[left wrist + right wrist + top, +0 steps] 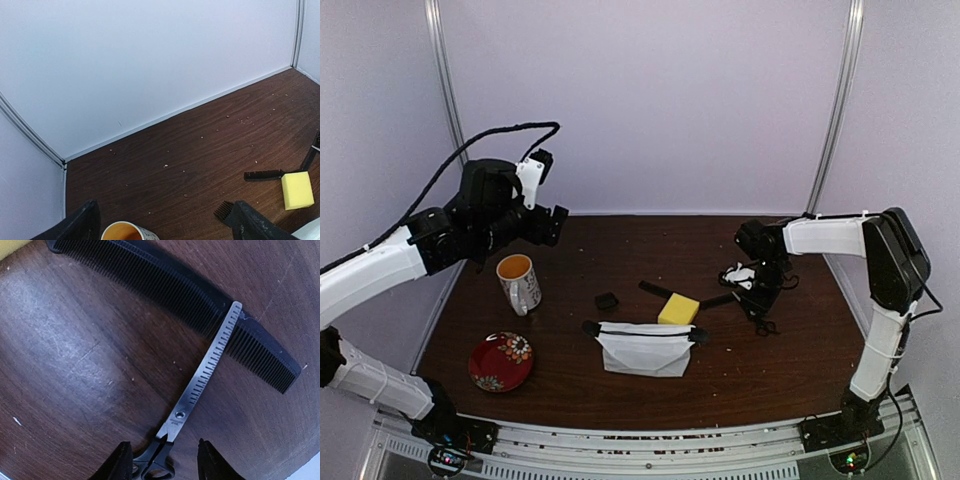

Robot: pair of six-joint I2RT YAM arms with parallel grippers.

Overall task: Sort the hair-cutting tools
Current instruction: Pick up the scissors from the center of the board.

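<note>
Scissors [200, 385] lie on the right side of the table [770, 385], their toothed blade resting across a comb.

Starting at the far left, we see the left gripper [555, 224] raised well above the table, near the back wall. Its fingers [252, 225] are spread wide and hold nothing. Below it, at the near left, sits a red patterned plate [501, 361]. A mug [520, 283] stands upright just behind the plate.

Toward the middle, a small black square piece [607, 300] lies alone on the wood. To its right is a slim black comb [655, 290], one end meeting the yellow sponge [679, 309]. We cannot tell whether they touch. A white pouch [645, 348] with a black zipper lies in front of the sponge, nearer the arms.

Right of the sponge lies the second comb [175, 290], the one under the blade. It runs from the sponge's corner toward the right arm, and the blade tip reaches its spine. The right gripper [165, 460] points down at the table, with its fingers [120, 465] set partly apart on either side of the black scissor handles. A gap shows between the handles and one finger, so nothing is clamped. The scissors lie flat on the wood.
</note>
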